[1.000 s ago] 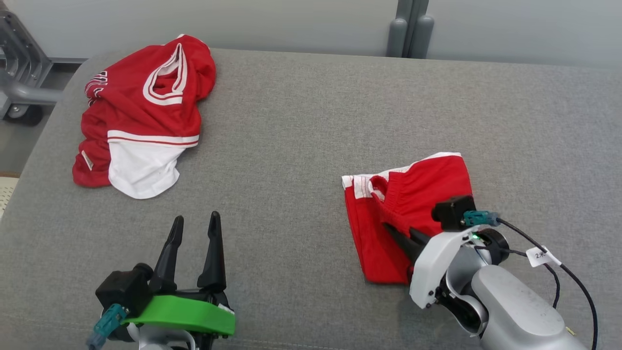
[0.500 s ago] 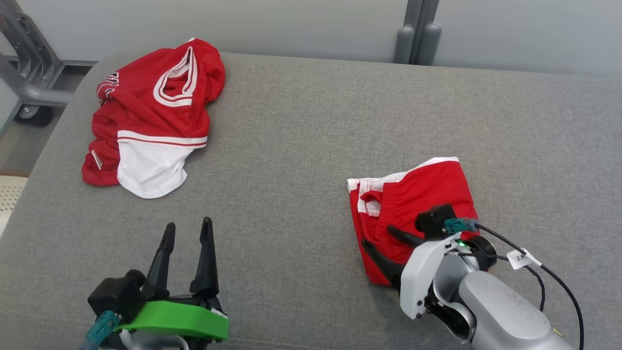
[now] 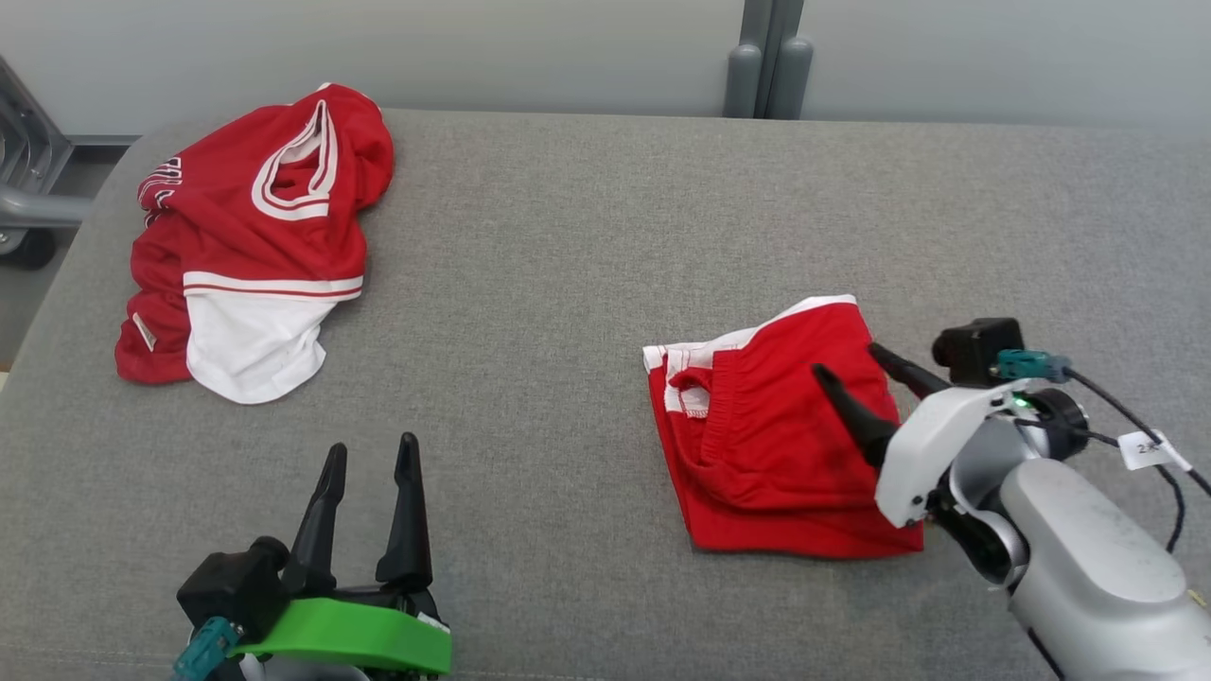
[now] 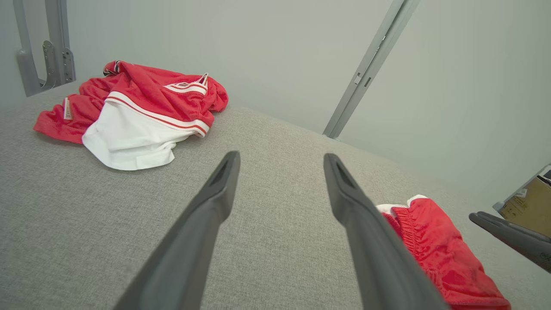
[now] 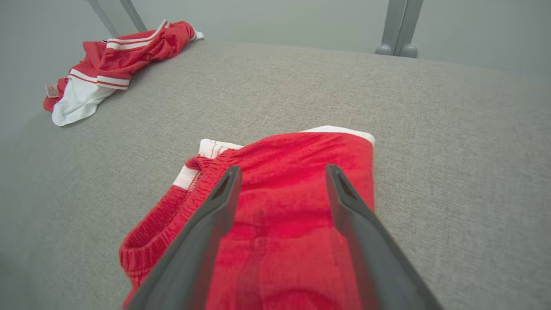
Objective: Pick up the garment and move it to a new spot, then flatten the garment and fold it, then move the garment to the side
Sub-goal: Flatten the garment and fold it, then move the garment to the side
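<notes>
The garment [image 3: 757, 445] is a pair of red shorts with white trim, folded into a compact shape on the right half of the grey table [image 3: 568, 284]. It also shows in the left wrist view [image 4: 439, 249] and in the right wrist view [image 5: 280, 232]. My right gripper [image 3: 847, 362] [image 5: 283, 168] hovers open over the garment's right part, holding nothing. My left gripper [image 3: 372, 445] [image 4: 280, 156] stands open and empty near the front edge, well left of the garment. One right finger [image 4: 508, 241] shows at the left wrist view's right edge.
A crumpled red and white jersey [image 3: 255, 236] [image 4: 142, 107] [image 5: 103, 64] lies at the table's far left corner. A grey metal frame [image 3: 28, 180] stands off the left edge. A grey post [image 3: 766, 66] rises behind the table. A cardboard box [image 4: 529, 198] sits beyond the right side.
My right gripper has opened, let go of the red shorts and drawn back to their right side. The shorts now lie flatter. The head camera has shifted; the left arm has not moved.
</notes>
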Robot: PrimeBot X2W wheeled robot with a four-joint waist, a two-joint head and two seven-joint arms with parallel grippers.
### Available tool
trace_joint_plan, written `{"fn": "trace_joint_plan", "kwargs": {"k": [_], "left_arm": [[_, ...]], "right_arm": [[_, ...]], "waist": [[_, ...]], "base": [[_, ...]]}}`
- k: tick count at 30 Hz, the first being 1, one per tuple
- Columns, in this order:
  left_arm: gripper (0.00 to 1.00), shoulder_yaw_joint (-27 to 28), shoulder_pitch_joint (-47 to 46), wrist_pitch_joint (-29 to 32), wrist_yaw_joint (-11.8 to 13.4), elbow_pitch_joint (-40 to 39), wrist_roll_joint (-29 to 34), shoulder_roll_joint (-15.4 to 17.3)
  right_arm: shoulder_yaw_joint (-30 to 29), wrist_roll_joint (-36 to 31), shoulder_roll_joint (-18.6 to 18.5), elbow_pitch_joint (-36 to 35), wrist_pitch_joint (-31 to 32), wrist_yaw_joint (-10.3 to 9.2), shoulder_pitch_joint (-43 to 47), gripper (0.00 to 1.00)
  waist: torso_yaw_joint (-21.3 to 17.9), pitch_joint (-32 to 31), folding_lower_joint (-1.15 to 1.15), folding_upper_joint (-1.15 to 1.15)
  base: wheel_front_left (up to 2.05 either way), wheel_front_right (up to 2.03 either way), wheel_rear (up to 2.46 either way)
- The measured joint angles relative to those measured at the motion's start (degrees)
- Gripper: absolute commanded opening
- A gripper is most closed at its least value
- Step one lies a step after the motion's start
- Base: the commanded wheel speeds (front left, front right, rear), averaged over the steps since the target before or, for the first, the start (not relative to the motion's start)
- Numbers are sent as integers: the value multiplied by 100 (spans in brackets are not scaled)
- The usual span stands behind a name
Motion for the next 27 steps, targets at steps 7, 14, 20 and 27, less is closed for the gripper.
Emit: {"fn": "trace_joint_plan", "kwargs": {"k": [7,14,20,27], "left_arm": [[100,-105,-1,0,1,-2,9,0],[100,-114,-9,0,1,-3,9,0],[100,-88,-16,0,2,-12,9,0],[100,-71,-32,0,3,-11,9,0]], "right_arm": [[-494,412,-254,375,78,-115,8,100],[-745,882,-212,715,213,-112,52,100],[-806,1063,-100,982,385,-97,55,100],[-843,1224,-68,1204,488,-49,38,100]], "waist": [[60,142,0,0],[223,285,0,0],[345,410,0,0],[397,481,0,0]], "base": [[0,0,0],[0,0,0],[0,0,0],[0,0,0]]}}
